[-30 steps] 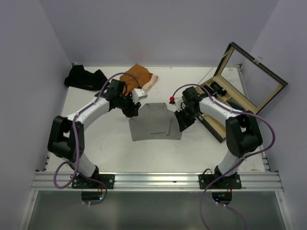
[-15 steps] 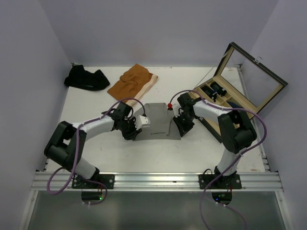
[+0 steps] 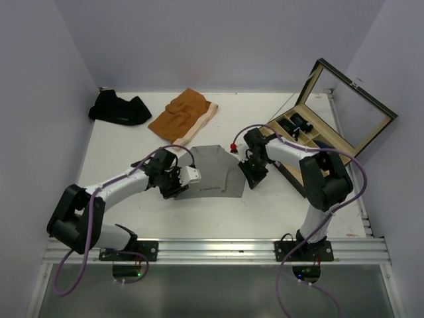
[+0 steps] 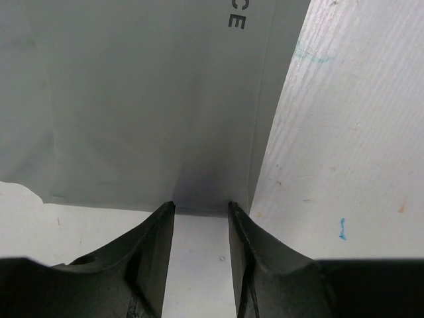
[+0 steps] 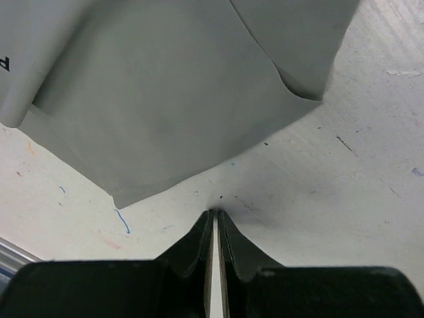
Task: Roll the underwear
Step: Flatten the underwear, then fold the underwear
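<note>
A light grey pair of cloth briefs [image 3: 213, 173] lies spread flat at the middle of the white counter [image 3: 119, 142], its printed waistband along the near edge, and both arms reach in low to its two near corners. The left pincer [image 4: 201, 211] sits at the grey briefs' near left corner. Its dark fingers [image 4: 152, 252] stand partly apart with their tips right at the hem, and only bare counter shows in the gap, so no cloth is pinched. The right pincer [image 5: 214, 213] rests on the counter just off the grey briefs' right edge, beside a corner of the fabric. Its fingers are drawn together to a thin slit with nothing between them, and the cloth lies just ahead of the tips, not touching. Beyond the grey briefs, toward the back wall and a little left, a rust-orange pair with a pale cream waistband [image 3: 180, 118] lies crumpled. Farther left of that sits a bunched black pair [image 3: 119, 109]. To the right of the grey briefs stands a wooden compartment box with its glass lid propped open [image 3: 359, 88].
</note>
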Robot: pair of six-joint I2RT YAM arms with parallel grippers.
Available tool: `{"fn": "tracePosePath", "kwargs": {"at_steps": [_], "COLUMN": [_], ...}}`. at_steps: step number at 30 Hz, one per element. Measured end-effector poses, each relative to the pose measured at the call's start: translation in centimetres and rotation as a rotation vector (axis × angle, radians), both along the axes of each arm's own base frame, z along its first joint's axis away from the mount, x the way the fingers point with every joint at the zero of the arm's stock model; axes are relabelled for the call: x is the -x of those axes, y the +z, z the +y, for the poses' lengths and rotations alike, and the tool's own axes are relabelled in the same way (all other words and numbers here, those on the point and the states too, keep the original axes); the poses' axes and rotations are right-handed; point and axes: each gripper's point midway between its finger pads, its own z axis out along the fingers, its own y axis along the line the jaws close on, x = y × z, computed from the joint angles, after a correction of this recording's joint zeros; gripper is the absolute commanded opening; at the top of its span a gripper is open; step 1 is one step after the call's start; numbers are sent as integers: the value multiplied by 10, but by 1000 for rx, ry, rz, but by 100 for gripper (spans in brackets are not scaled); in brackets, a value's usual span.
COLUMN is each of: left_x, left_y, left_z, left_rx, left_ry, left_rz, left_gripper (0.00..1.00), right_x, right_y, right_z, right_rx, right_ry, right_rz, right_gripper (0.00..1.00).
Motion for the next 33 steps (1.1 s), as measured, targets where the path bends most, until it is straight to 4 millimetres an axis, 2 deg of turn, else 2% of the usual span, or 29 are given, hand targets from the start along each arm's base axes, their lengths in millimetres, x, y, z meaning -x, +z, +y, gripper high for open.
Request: {"fn": "tracePosePath", "kwargs": {"at_steps": [3, 6, 10, 12, 15, 17, 22, 33], "left_x": [2, -4, -19, -23, -23, -23, -20, -19], "left_y": [7, 18, 34, 32, 20, 12, -2, -6], "left_z": [0, -7, -20, -22, -22, -22, -18, -6], "left_rx": [8, 34, 81, 86, 73, 63, 42, 42], "left_ry": [0, 7, 19, 26, 42, 54, 82, 115], "left_rz": [-2, -6, -39, -40, -7, 10, 42, 26], "left_gripper": [43, 44, 43, 43, 43, 43, 42, 42], "right_x": [1, 3, -5, -8, -2, 3, 13, 22], "right_y": [2, 16, 45, 50, 43, 30, 2, 1], "right_z": [0, 10, 36, 51, 62, 65, 57, 36], "right_rx": [-6, -67, -172, -211, -215, -197, -124, -59], "right_ry": [21, 33, 51, 58, 70, 82, 93, 203], "right_rz": [-1, -12, -70, -90, -67, -34, 41, 39], "right_gripper": [13, 13, 14, 14, 13, 12, 11, 11]}}
